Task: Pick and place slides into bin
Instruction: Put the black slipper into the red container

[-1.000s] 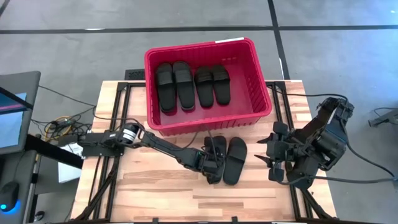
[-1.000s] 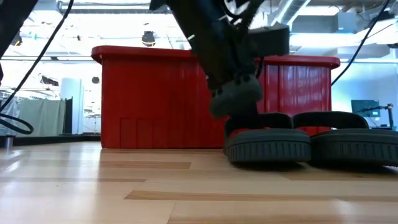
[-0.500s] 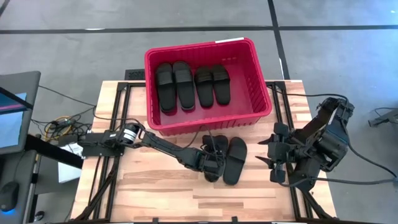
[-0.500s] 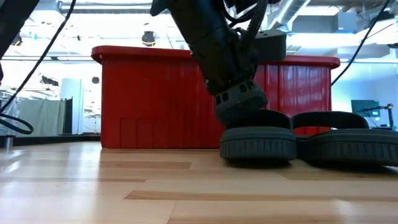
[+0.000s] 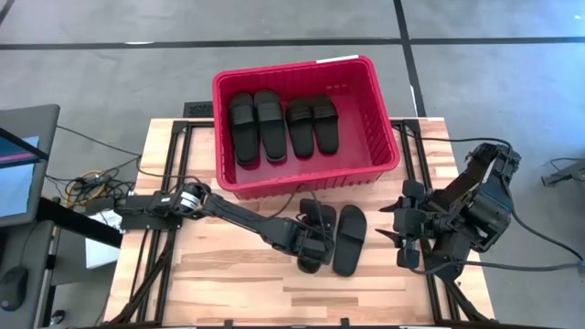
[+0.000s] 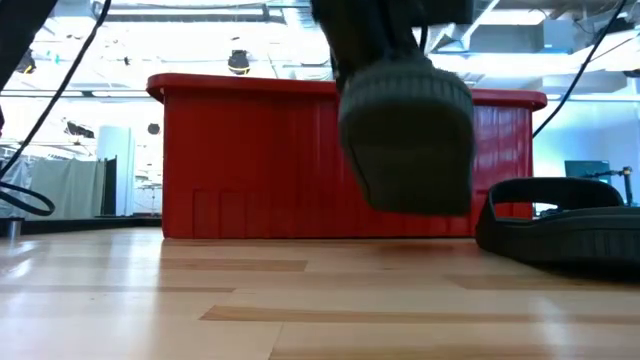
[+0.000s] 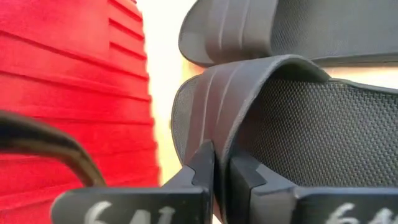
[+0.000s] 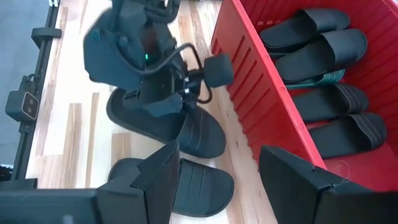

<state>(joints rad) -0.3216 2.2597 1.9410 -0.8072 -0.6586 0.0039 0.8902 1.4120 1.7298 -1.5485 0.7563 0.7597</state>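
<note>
The red bin (image 5: pixel 366 137) stands at the table's far middle with two pairs of black slides (image 5: pixel 256 126) lying soles down on its floor. In front of it my left gripper (image 5: pixel 307 239) is shut on a black slide (image 6: pixel 405 130), which hangs off the table. A second black slide (image 5: pixel 349 239) lies flat on the table just to the right of it. My right gripper (image 5: pixel 402 239) waits open at the table's right side, with nothing between its fingers (image 8: pixel 155 180). My left gripper pinches the side of the slide's wide strap (image 7: pixel 214 134) between its two fingers, one finger outside the strap and one under it. The fingers slant down from the table's left. The slide hangs tilted below them, clear of the table (image 6: pixel 300 290).
The bin's near wall (image 6: pixel 250 160) rises close behind the lifted slide. Bare wooden table lies to the near side and the left. A black frame runs along the table's edges (image 5: pixel 169 265). A monitor (image 5: pixel 18 174) stands off the left edge.
My left gripper has shut on the left slide's strap and then gone up. The slide, flat on the table a second ago, now hangs tilted and clear of it. The right slide has stayed on the table.
</note>
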